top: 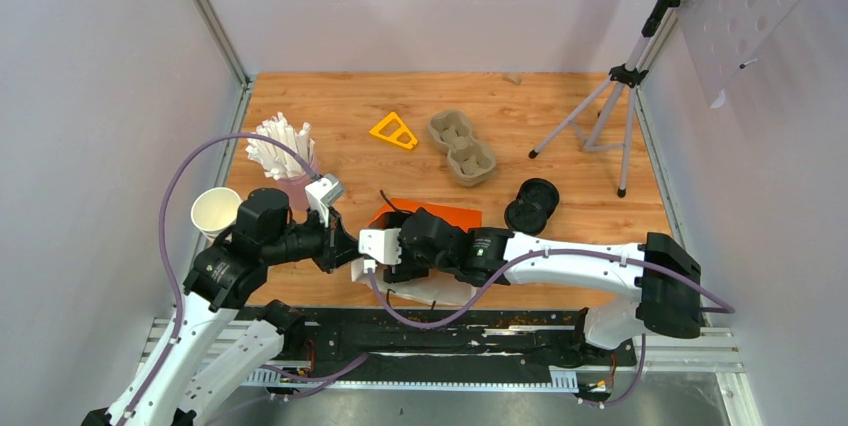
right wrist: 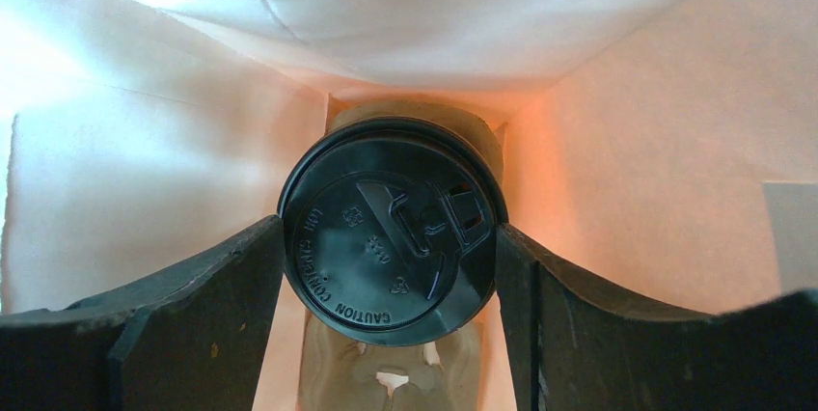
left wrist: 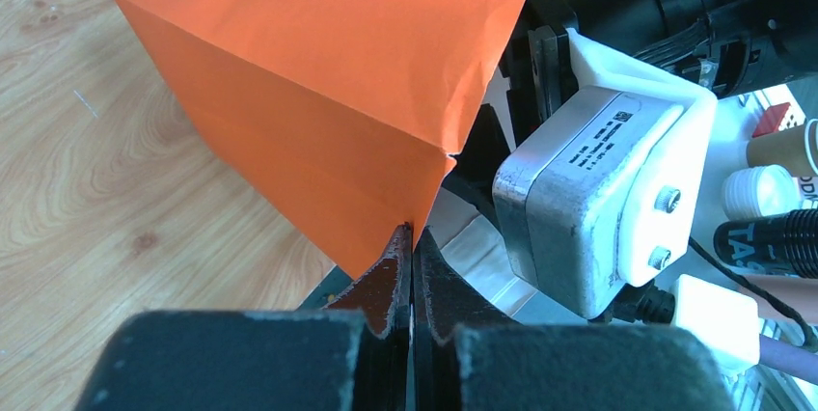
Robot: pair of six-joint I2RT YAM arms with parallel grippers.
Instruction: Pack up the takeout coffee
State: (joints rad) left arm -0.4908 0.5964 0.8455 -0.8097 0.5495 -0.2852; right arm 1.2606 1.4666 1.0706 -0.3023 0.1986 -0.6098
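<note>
An orange paper bag (top: 441, 214) lies near the table's front edge, its inside pale. My left gripper (left wrist: 413, 237) is shut on the bag's edge (left wrist: 318, 93) and holds it up. My right gripper (right wrist: 391, 266) reaches inside the bag. Its two fingers press on either side of a cup with a round black lid (right wrist: 393, 232). The cup's body is hidden under the lid. A grey-brown pulp carrier (right wrist: 386, 382) sits inside the bag below the cup. In the top view both grippers meet at the bag's mouth (top: 368, 254).
A second pulp carrier (top: 462, 146) lies at mid-back. A stack of black lids (top: 531, 206) sits right of the bag. A yellow triangle (top: 394, 131), a pink cup of straws (top: 283, 151), cream paper cups (top: 215, 212) and a tripod (top: 600, 116) stand around.
</note>
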